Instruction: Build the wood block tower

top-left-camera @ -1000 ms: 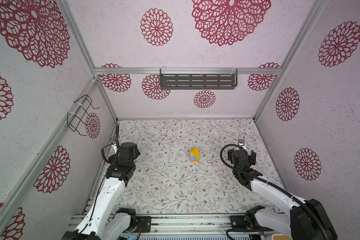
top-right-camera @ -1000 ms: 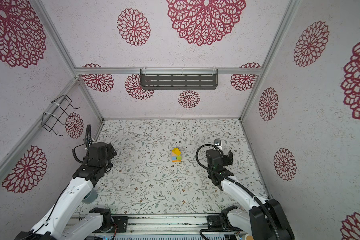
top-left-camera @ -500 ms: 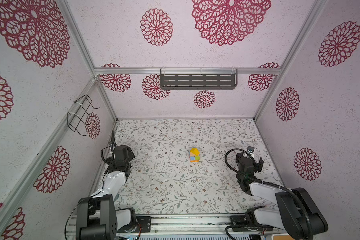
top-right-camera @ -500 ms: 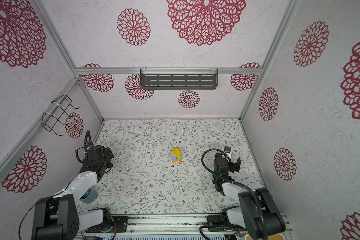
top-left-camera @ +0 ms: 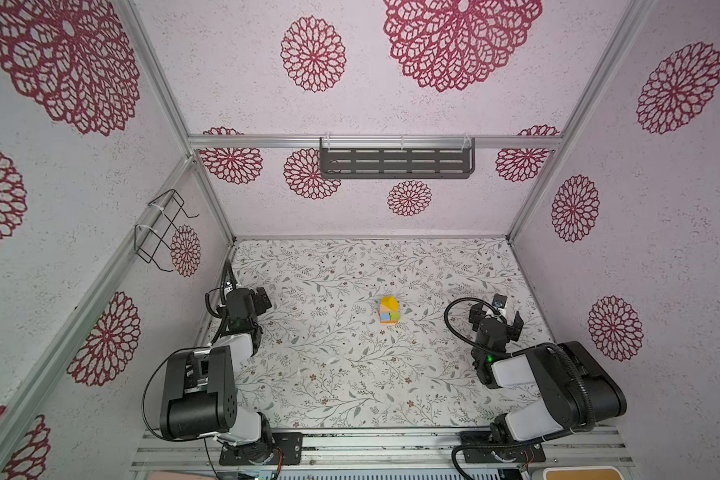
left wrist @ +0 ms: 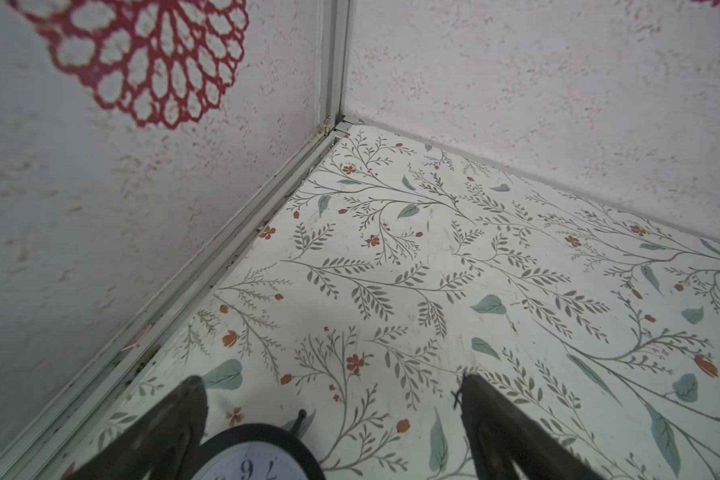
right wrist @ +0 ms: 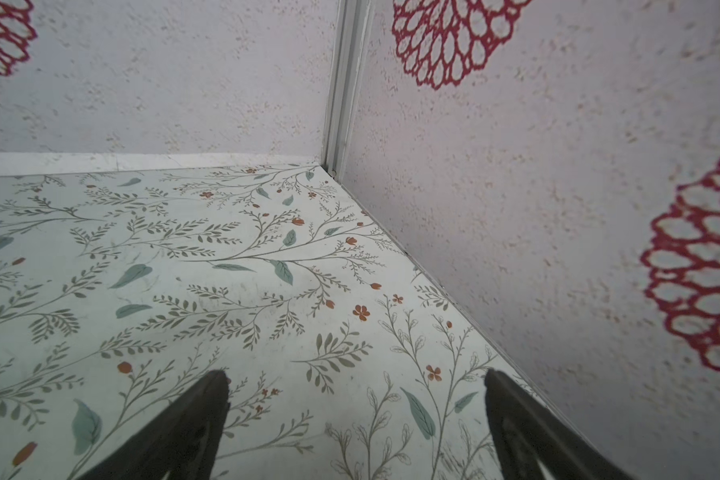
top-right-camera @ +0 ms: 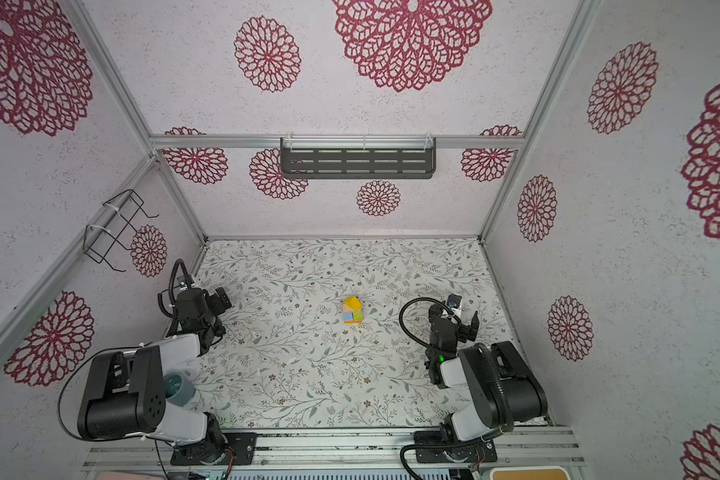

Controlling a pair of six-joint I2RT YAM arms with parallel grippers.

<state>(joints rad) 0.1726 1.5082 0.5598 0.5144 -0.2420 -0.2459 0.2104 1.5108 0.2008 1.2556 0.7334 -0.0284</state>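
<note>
In both top views, the tower (top-left-camera: pixel 388 311) stood alone near the middle of the desk (top-left-camera: pixel 329 374), with my end effectors spread apart and empty on either side.
My left end effector (top-left-camera: pixel 262 297) sat low over the floral desk beside the left wall, its fingers (left wrist: pixel 175 415) set wide and gripping nothing; a black-rimmed dial (left wrist: pixel 252 455) with numerals showed close under that wrist camera. Well apart to its right, the tower stood upright: an orange block (top-left-camera: pixel 385 321) lowest, a light blue block (top-left-camera: pixel 385 316) and a lime green block (top-left-camera: pixel 395 316) side by side on it, a tan block (top-left-camera: pixel 390 308) above them, and a yellow piece (top-left-camera: pixel 388 301) on top. Farther right, well clear of the tower, my right end effector (top-left-camera: pixel 495 316) faced the far right corner of the desk, its fingers (right wrist: pixel 184 424) likewise wide and gripping nothing.
</note>
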